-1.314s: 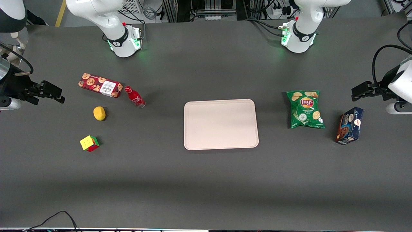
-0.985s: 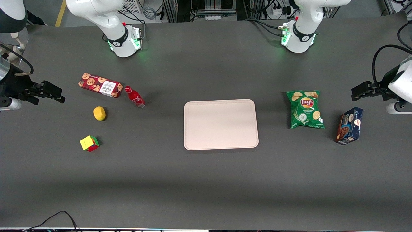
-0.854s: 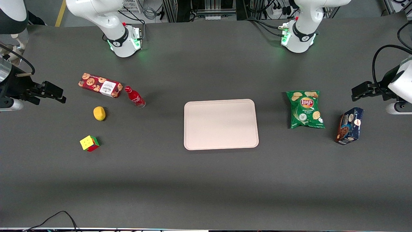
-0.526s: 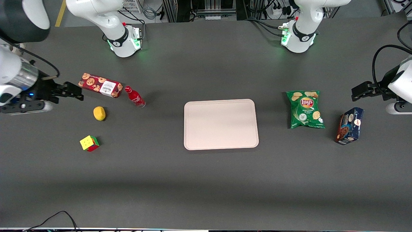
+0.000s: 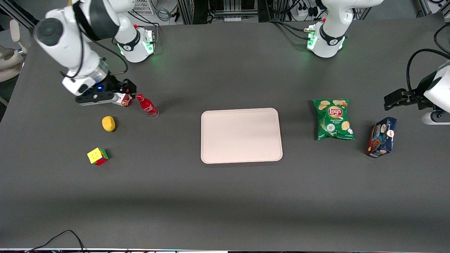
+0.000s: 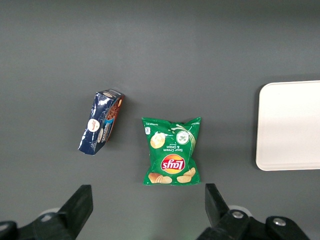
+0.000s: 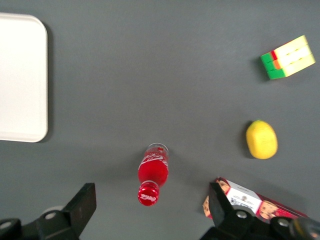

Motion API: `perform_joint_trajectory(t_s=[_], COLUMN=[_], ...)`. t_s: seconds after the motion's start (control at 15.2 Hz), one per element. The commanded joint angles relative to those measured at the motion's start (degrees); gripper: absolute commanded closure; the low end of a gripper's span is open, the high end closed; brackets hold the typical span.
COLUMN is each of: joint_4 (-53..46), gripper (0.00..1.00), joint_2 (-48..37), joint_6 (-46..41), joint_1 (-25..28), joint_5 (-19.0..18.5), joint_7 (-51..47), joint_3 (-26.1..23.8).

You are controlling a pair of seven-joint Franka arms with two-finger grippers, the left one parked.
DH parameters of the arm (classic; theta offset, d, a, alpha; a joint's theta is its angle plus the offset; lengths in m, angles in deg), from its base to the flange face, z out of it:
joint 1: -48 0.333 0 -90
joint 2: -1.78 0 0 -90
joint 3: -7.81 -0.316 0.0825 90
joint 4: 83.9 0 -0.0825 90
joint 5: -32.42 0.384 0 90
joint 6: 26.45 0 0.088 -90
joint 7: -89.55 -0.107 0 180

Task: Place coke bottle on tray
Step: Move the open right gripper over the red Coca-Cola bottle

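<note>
The coke bottle (image 5: 147, 105) is a small red bottle with a red cap, standing upright on the dark table beside the cookie box. In the right wrist view the coke bottle (image 7: 153, 172) shows from above, cap toward the camera. My gripper (image 5: 127, 87) hovers above the cookie box, right beside the bottle and higher than it. In the right wrist view the gripper (image 7: 152, 210) is open and empty, its fingers (image 7: 85, 202) spread wider than the bottle. The pale pinkish tray (image 5: 241, 135) lies flat mid-table and holds nothing; it also shows in the right wrist view (image 7: 20, 75).
A red cookie box (image 5: 124, 100) lies mostly hidden under the gripper. A yellow lemon (image 5: 108, 123) and a colour cube (image 5: 97, 156) lie nearer the front camera. A green chips bag (image 5: 333, 118) and a blue box (image 5: 381, 137) lie toward the parked arm's end.
The working arm has swung in from the table's end, and its gripper now hangs over the cookie box beside the bottle. The bottle and tray have not moved.
</note>
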Motion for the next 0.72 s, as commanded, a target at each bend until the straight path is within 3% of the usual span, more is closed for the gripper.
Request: perform_joint_trajectory(t_s=[0.0,0.46,0.66], joint_4=[11.12,16.94,17.56], gripper=[0.00,0.00,0.00], joint_2=[-2.60,0.39,1.00], joint_6=[11.05,19.24,19.42], joint_1=[0.09,0.18,0.18], joint_5=[-0.61,-0.61,-0.61], joint_7=[-1.47,-1.64,-4.36], joint_3=[-1.09,-2.49,-5.56])
